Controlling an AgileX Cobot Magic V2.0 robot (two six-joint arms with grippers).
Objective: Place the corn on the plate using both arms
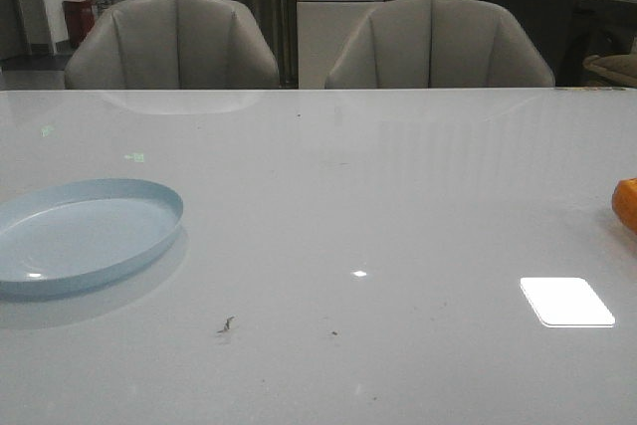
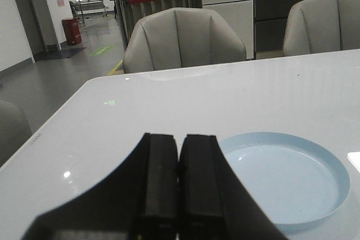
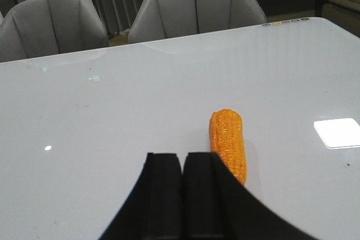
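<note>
The corn [image 3: 228, 141] lay flat on the table [image 1: 398, 196] — long way pointing toward the chairs [image 3: 197, 4], far from the plate [image 1: 85, 231]. Left tool [image 2: 179, 164] and right tool [image 3: 183, 167] were both pressed together — holding nothing.

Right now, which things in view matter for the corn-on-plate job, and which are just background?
Job:
- corn, lying on the table, free of both hands
- plate, empty, on the robot's left
- left hand, shut
- right hand, shut

Background:
- table
- two grey chairs behind it
- red bin in the room behind
</note>
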